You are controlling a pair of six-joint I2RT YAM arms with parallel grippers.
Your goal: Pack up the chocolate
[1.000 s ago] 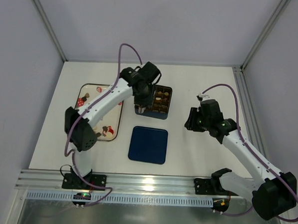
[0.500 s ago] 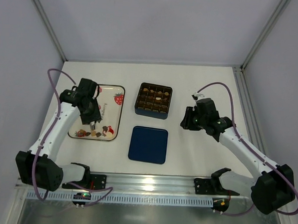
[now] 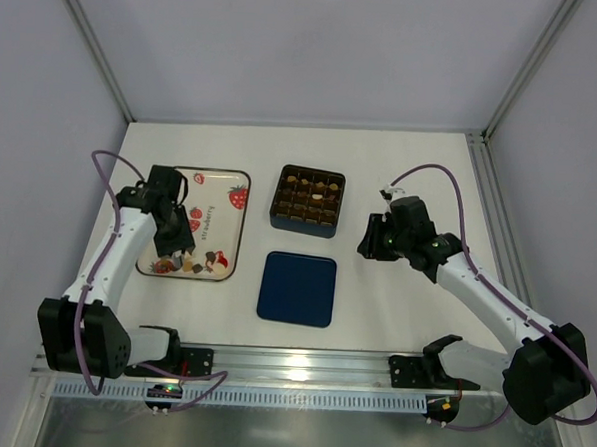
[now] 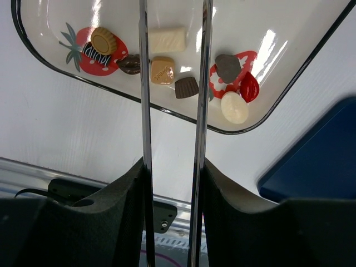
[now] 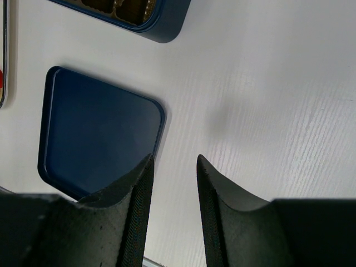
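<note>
Chocolate (image 4: 162,70): small pieces, square, oval and fluted round, on a glossy strawberry-print tray (image 4: 50,22).
Left fingers (image 4: 201,83): thin metal, spread, empty.
Right fingers (image 5: 136,194): black, spread, empty.

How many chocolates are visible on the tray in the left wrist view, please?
9 chocolates: three left of the fingers, three between them, three right; others may be hidden.

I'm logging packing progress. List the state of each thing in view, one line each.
left gripper: open, empty, over the tray.
right gripper: open, empty, over the table.
chocolate: several pieces loose on the tray, some in the box.
box: open, some cells filled.
lid: off the box, flat on the table.
tray: flat on the table.
</note>
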